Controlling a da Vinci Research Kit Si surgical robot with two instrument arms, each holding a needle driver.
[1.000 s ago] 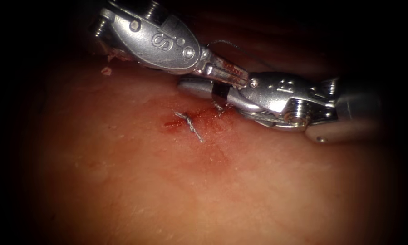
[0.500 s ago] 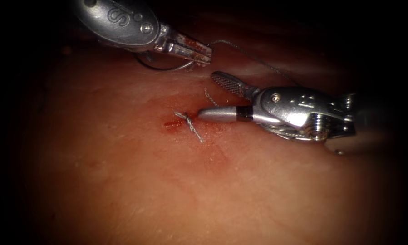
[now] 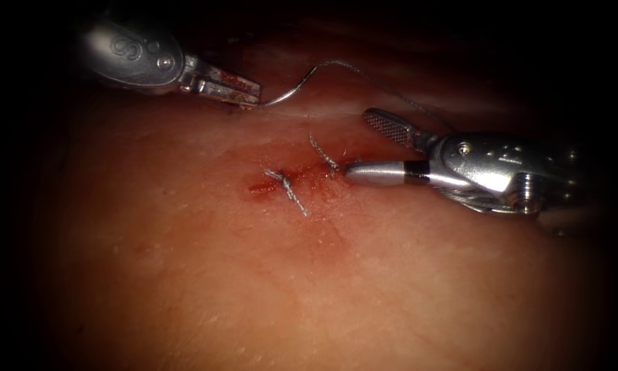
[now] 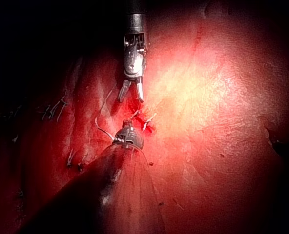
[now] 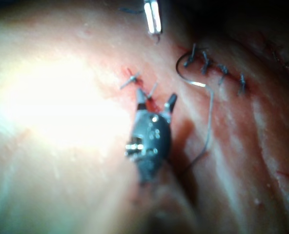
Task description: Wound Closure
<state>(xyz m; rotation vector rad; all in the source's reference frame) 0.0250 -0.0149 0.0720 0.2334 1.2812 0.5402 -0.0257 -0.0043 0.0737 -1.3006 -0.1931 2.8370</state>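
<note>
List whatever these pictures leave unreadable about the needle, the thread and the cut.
Endoscope view:
1. The left arm's silver hand covers the pointed end of the thin curved steel needle, so the tip is unclear.
2. The grey thread vanishes behind the right arm's open silver hand.
3. Red fluid masks the edges of the cut in the pink tissue.

The left hand sits away from two short thread ends (red fluid around them); the right hand, jaws spread, hovers over the tissue.
</note>
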